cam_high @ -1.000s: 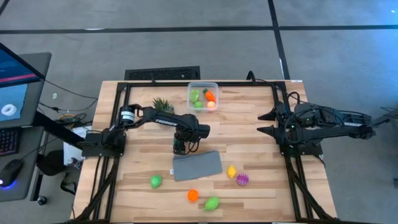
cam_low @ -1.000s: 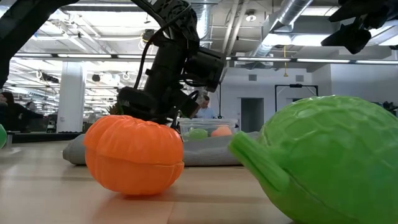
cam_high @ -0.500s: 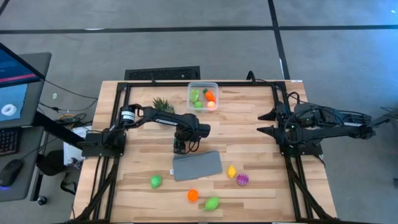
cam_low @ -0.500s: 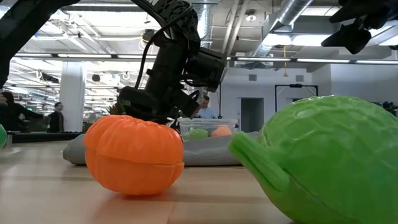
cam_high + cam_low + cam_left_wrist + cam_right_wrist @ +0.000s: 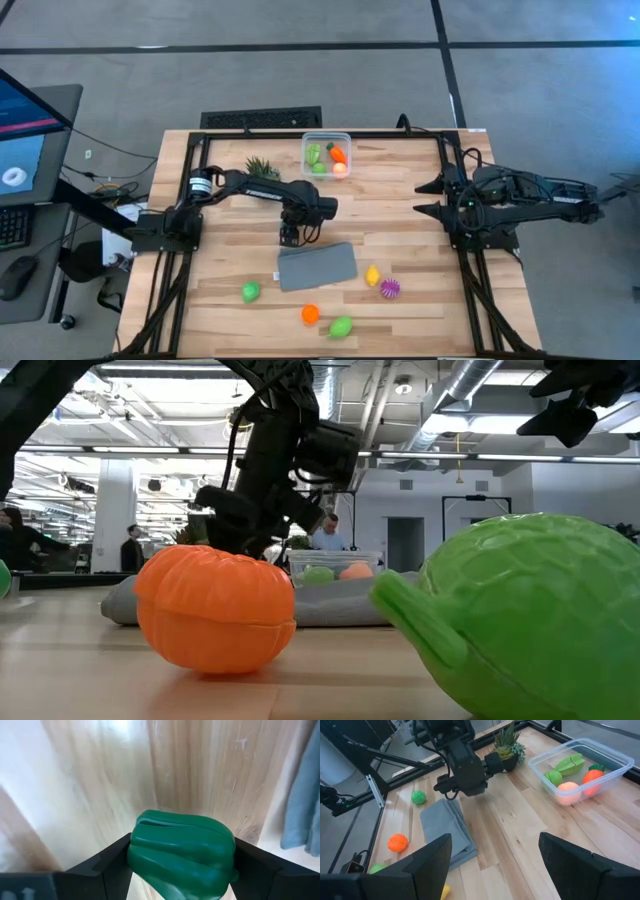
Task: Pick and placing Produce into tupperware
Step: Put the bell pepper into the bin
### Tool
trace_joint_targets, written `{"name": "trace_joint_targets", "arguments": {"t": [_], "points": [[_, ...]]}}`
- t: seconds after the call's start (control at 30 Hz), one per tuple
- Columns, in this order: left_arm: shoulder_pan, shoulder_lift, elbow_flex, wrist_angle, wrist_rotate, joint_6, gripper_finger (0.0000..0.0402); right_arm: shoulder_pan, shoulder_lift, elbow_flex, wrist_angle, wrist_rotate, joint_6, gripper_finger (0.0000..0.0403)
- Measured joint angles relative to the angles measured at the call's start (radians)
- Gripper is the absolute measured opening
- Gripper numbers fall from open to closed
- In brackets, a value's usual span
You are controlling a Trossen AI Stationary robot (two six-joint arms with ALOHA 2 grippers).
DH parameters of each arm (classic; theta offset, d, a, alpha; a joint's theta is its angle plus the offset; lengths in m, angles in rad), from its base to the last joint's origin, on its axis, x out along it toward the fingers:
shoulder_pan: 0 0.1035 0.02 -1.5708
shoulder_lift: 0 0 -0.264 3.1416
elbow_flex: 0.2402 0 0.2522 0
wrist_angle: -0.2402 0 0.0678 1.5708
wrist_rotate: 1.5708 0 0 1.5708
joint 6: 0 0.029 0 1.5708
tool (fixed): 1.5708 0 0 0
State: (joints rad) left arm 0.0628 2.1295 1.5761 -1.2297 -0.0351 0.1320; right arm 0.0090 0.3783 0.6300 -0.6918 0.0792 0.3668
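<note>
A dark green toy pepper (image 5: 182, 851) sits in my left gripper (image 5: 290, 237), which points down just beyond the far left corner of the grey cloth (image 5: 317, 265). The clear tupperware (image 5: 326, 155) stands at the table's far edge and holds green, orange and pink pieces. More produce lies near the near edge: a green piece (image 5: 250, 292), an orange one (image 5: 310, 313), a green one (image 5: 341, 327), a yellow one (image 5: 372, 276) and a spiky purple one (image 5: 390, 288). My right gripper (image 5: 420, 197) waits open at the table's right side. My left gripper pinches the dark green pepper between its two fingers (image 5: 112, 859), one on each side of its body (image 5: 145, 845). The fingers come from above, pointing down. The pepper is over bare wood beside the cloth; whether it still touches the table I cannot tell.
A spiky potted plant (image 5: 262, 167) stands on the far left, between the left arm and the tupperware. The orange piece (image 5: 215, 605) and a green piece (image 5: 515, 620) fill the low view's foreground. Bare wood lies between cloth and tupperware. People show in the room behind.
My left gripper has risen a little beside the cloth and turned slightly, now shut on the pepper. The right arm has kept still.
</note>
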Motion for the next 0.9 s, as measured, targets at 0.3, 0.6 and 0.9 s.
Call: {"name": "trace_joint_targets", "arguments": {"t": [0.3,0.6,0.9], "points": [[0.001,-0.102,0.0,0.059,-0.029,-0.057,0.0268,0.0,0.0,0.0,0.0,0.0,0.0,0.0322],[0.033,-0.253,0.001,0.257,-0.059,-0.14,0.025,0.0,0.0,0.0,0.001,0.0,0.008,0.0322],[0.09,-0.325,0.001,0.406,-0.096,-0.163,0.0267,0.0,0.0,0.0,0.003,0.0,0.028,0.0322]]}}
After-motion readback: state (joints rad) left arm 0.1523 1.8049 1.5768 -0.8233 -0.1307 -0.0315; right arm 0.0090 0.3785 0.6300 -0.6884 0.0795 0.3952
